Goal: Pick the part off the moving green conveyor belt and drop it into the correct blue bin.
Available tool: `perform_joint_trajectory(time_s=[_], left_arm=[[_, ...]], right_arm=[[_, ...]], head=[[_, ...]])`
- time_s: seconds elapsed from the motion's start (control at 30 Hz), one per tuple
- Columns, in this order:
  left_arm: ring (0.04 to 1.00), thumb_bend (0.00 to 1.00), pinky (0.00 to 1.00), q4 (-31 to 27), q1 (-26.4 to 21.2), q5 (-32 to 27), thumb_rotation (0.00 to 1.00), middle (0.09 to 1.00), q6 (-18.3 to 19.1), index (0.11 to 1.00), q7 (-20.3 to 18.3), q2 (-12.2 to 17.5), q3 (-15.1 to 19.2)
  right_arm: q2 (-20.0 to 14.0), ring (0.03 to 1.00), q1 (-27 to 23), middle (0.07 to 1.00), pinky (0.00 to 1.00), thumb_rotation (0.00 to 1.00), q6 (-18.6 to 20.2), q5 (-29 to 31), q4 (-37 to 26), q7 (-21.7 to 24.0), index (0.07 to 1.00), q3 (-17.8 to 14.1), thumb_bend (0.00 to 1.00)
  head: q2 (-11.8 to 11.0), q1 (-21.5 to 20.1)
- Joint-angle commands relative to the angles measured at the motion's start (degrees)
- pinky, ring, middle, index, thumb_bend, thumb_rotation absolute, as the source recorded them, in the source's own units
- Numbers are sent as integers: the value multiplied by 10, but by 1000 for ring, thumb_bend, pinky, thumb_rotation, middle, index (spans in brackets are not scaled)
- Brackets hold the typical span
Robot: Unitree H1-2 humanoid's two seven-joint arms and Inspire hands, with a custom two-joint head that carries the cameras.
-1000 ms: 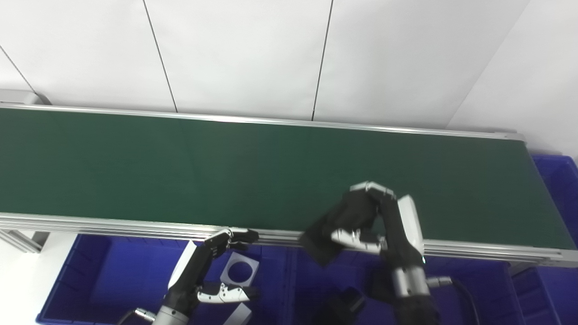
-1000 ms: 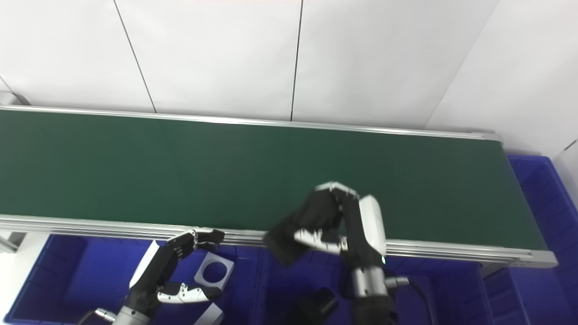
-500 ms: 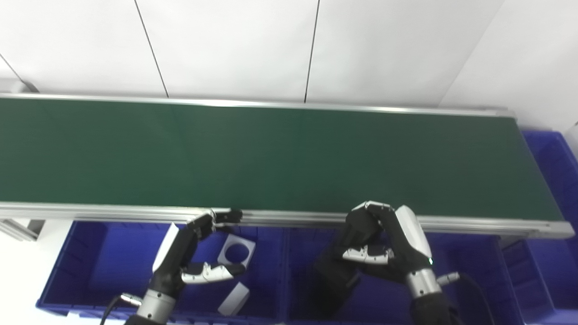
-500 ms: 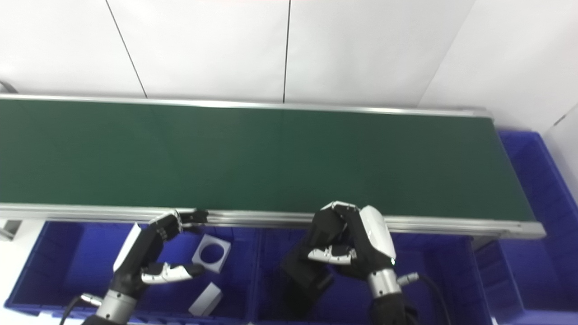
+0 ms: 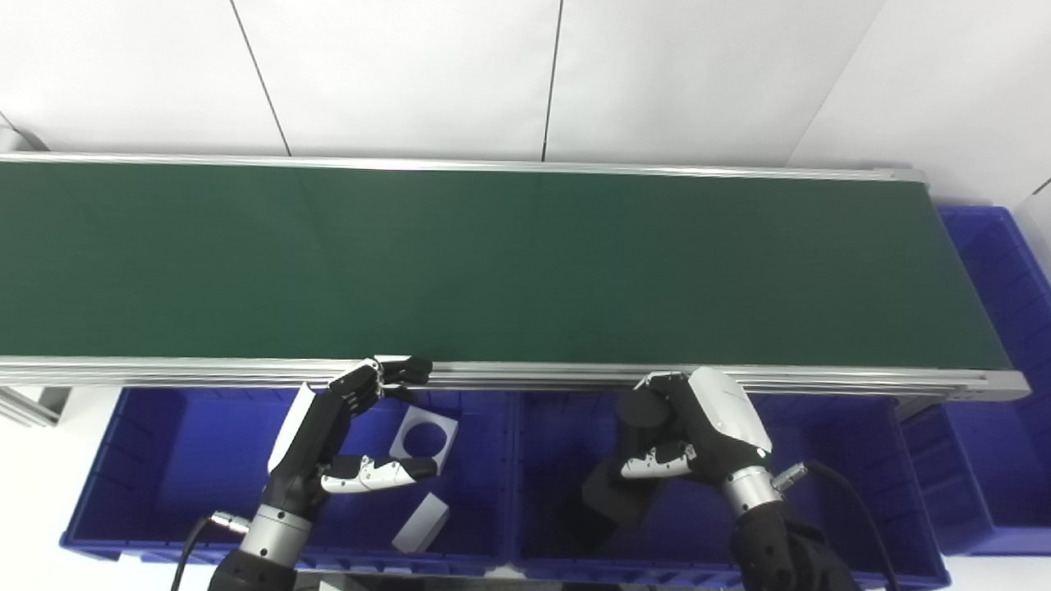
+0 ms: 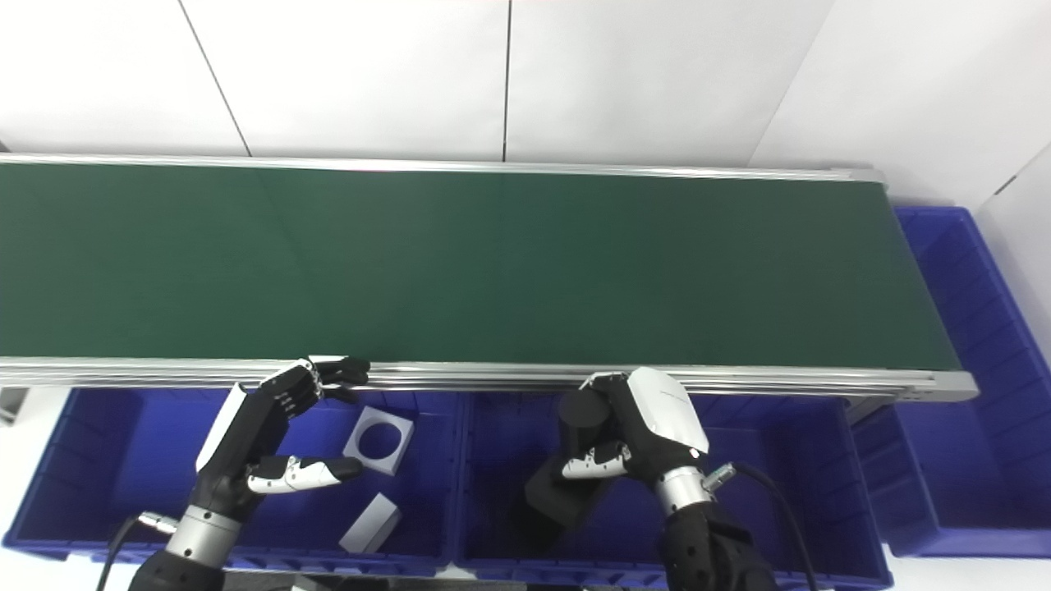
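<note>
My right hand (image 5: 686, 431) is curled around a matte black part (image 5: 612, 492), a blocky piece with flat faces. I hold it over the middle blue bin (image 5: 854, 443), just below the belt's ribbed aluminium rail (image 5: 525, 376). Its long axis slants from my fingers down toward the lower left; its lower end blends into dark shadow on the bin floor, so I cannot make out where it stops or whether it touches the plastic. My fingers leave its upper end in view.

My left hand (image 5: 341, 439) holds nothing, fingers spread, with the fingertips (image 5: 410, 371) up against the rail's edge, over the left blue bin (image 5: 156, 460). In that bin lie a white square plate with a round hole (image 5: 424, 433), tilted, and a small white block (image 5: 420, 522).

The green conveyor belt (image 5: 493, 263) is smooth, dull and bare. Another blue bin (image 5: 998, 279) at its right end is cut off by the frame.
</note>
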Motion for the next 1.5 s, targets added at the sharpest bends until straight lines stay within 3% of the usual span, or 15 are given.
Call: perform_joint_trajectory(time_s=[0.0,0.13,0.4,0.47,0.5,0.57,0.73,0.8,0.93,1.13,1.3,1.47], left_arm=[[704,836,606,-15,-3,-9,381,741,-21,675,-7,-1,7],[707,836,609,-15,-3,-7,384,742,-22,675,-14,-3,12],[705,836,611,-15,-1,-8,376,740,-22,674,-22,-6,18],[705,834,614,-15,0,-7,378,740,-21,674,-23,-7,19],[706,831,617,-15,0,-6,376,743,-21,676,-24,-8,20],[702,830,617,-15,0,-7,376,744,-21,677,-27,-8,20],[706,832,626,-14,3,-2,370,746,-21,684,-28,-8,21],[712,837,635,-12,4,-2,373,751,-21,691,-30,-8,21],[725,842,644,-11,7,3,378,758,-21,700,-30,-9,21],[750,855,656,-8,13,6,389,777,-21,743,-29,-13,20],[757,856,664,-6,15,6,375,784,-22,762,-29,-16,20],[765,854,667,-6,17,10,365,799,-22,770,-29,-18,19]], right_arm=[[-5,760,2,752,730,189,22,-21,-38,15,610,1,607],[-5,871,20,854,822,330,26,-20,-70,31,807,-3,767],[4,996,57,968,936,461,-13,-2,-108,-6,905,-9,842],[11,999,67,971,932,488,-26,11,-114,-21,916,-8,852],[14,972,71,976,854,495,-32,19,-116,-28,934,-8,855],[18,927,77,967,807,527,-53,29,-111,-48,959,-4,862],[30,890,86,945,787,526,-142,102,-70,-96,984,-1,865],[39,873,90,944,728,529,-160,133,-59,-101,997,0,883],[53,868,97,937,726,528,-193,168,-41,-112,997,7,894],[71,833,113,907,629,496,-242,204,-14,-136,952,1,900],[78,841,120,893,750,501,-261,233,-2,-139,934,-10,904],[79,827,120,869,788,455,-281,261,10,-135,901,-16,888]], head=[[-1,-1],[-2,-2],[-4,-3],[-6,-4],[-6,-4],[-8,-2],[-18,3],[-22,6],[-31,7],[-50,17],[-54,21],[-60,22]])
